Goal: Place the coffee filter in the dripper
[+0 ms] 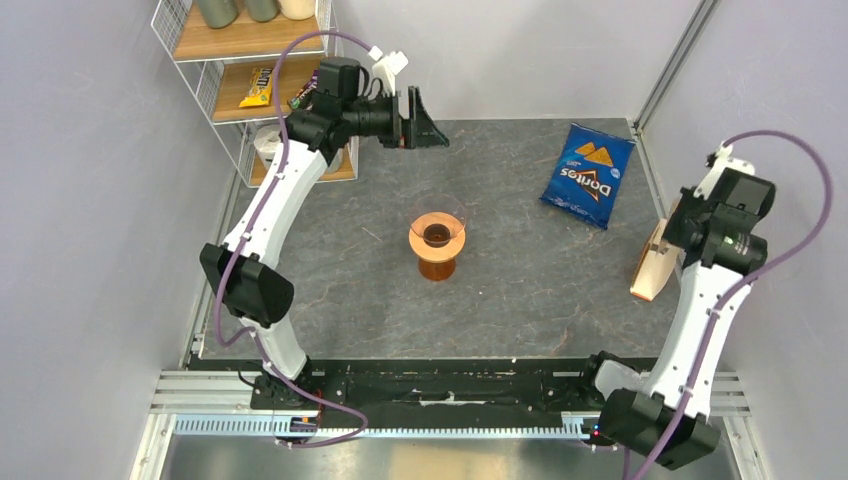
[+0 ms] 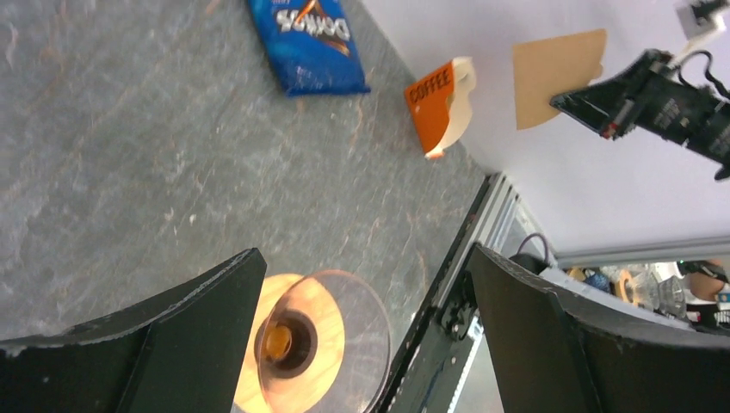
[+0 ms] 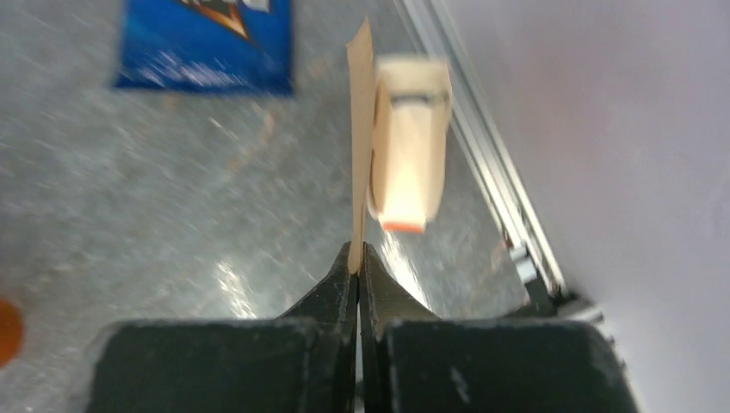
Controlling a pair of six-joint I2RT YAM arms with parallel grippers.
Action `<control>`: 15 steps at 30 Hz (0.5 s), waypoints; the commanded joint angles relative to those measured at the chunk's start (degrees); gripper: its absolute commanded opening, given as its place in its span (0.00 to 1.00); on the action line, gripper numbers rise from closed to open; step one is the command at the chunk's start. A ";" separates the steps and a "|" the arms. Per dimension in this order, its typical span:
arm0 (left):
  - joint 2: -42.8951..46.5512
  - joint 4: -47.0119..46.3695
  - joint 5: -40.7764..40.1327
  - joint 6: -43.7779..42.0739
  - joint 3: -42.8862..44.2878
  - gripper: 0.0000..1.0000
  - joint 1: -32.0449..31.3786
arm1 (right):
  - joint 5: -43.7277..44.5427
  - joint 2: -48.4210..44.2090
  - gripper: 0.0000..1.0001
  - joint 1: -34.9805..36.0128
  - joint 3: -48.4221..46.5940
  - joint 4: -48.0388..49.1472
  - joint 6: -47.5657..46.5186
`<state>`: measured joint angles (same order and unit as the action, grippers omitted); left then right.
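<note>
The grey table (image 1: 520,300) carried everything; the blue Doritos bag (image 1: 588,175) lay toward its far right; the left tool (image 2: 361,258) hung over the far side, jaws wide apart and nothing between them, looking down on the dripper (image 1: 437,240), which stood upright at the table's centre; the orange coffee filter box (image 2: 441,103) stood at the right edge; just beside it, raised above the table, the coffee filter (image 2: 555,77) was held flat, pinched at one edge by the right tool (image 3: 356,258), its jaws pressed together on the paper. The step in hand looked like the carry; the filter was well apart from the dripper. The next move would call for a swing across to the centre and lowering the filter's narrow end into the rim; being flat, it would likely need opening into a cone, perhaps with the idle left tool.
</note>
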<state>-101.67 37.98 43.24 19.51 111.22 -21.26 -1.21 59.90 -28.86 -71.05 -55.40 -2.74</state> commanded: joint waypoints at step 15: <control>-1.72 -36.00 9.71 28.43 6.37 0.96 -1.16 | 18.20 -0.73 0.00 45.86 -2.80 50.60 -30.83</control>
<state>-105.91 15.00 50.98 39.07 122.52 -21.10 8.08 59.83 7.29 -78.59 -24.38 -15.94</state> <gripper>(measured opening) 0.967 0.007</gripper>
